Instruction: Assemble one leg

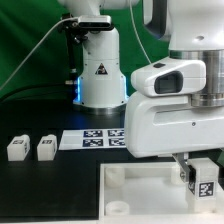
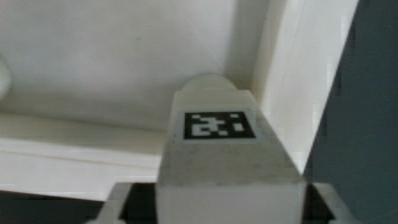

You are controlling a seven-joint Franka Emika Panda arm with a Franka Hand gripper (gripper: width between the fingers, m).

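Pincer [image 1: 203, 172] clamps leg [image 2: 219, 140]; wrist view shows tray wall [image 2: 285, 60] beside.

black surface [image 1: 40, 185], two loose legs [image 1: 17, 148] [image 1: 46, 148] side by side, marker board [image 1: 97, 137] near robot base [image 1: 100, 80], white tray piece [image 1: 130, 195] at front

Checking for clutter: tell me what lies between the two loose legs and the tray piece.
Exterior view: bare black table separates the loose legs from the tray piece.

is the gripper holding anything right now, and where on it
Yes: the gripper holds a leg, clamped at one end; the tagged end sticks out over the big white tray piece.
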